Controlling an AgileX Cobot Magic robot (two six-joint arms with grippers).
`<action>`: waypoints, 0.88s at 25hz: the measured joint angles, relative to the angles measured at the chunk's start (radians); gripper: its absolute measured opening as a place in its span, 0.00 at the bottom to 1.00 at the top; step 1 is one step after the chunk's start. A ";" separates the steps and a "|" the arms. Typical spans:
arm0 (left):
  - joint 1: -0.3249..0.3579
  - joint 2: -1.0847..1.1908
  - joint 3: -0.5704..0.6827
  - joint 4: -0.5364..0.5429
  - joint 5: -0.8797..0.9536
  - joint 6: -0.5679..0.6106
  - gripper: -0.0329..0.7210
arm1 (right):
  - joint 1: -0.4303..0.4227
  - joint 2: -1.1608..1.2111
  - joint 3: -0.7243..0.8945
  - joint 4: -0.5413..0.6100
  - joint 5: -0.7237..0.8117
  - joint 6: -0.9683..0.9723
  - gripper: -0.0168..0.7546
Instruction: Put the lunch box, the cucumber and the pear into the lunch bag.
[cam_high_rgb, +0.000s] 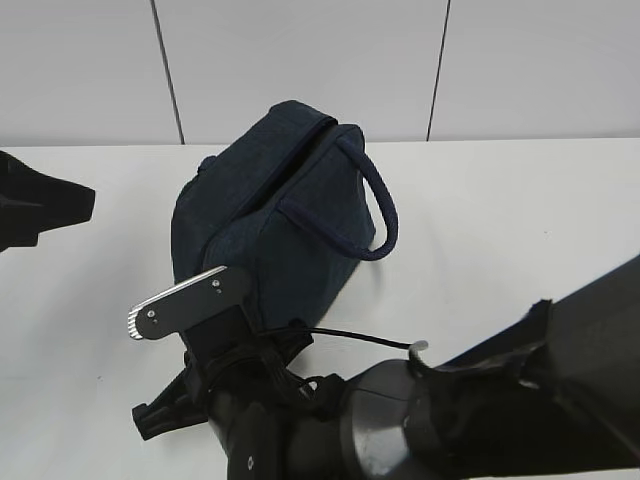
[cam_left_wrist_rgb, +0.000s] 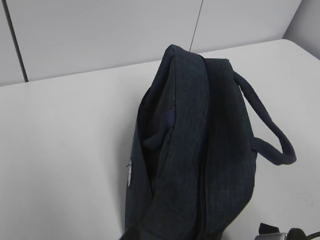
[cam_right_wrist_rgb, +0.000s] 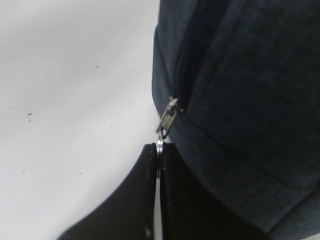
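The dark navy lunch bag (cam_high_rgb: 270, 225) stands in the middle of the white table, with one rope handle (cam_high_rgb: 375, 205) looping to the right. It stands right of centre in the left wrist view (cam_left_wrist_rgb: 200, 150), where its top seam looks closed. My right gripper (cam_right_wrist_rgb: 159, 148) is shut on the ring of the silver zipper pull (cam_right_wrist_rgb: 168, 116) at the bag's near end. In the exterior view it (cam_high_rgb: 235, 300) sits against the bag's lower front. The left gripper (cam_high_rgb: 45, 205) is a black shape at the left edge, apart from the bag. The lunch box, cucumber and pear are out of view.
The right arm (cam_high_rgb: 480, 400) crosses the foreground from the lower right. A white panelled wall (cam_high_rgb: 300, 60) stands close behind the table. Bare white tabletop (cam_high_rgb: 520, 220) lies to the right of the bag.
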 joint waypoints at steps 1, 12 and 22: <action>0.000 0.000 0.000 0.000 0.000 0.000 0.36 | 0.000 -0.002 0.000 0.017 0.002 -0.021 0.03; 0.000 0.000 0.000 0.086 -0.007 0.000 0.36 | 0.000 -0.165 0.000 0.233 0.086 -0.330 0.03; 0.000 0.000 0.000 0.154 -0.020 0.030 0.36 | 0.000 -0.313 0.000 0.374 0.071 -0.579 0.03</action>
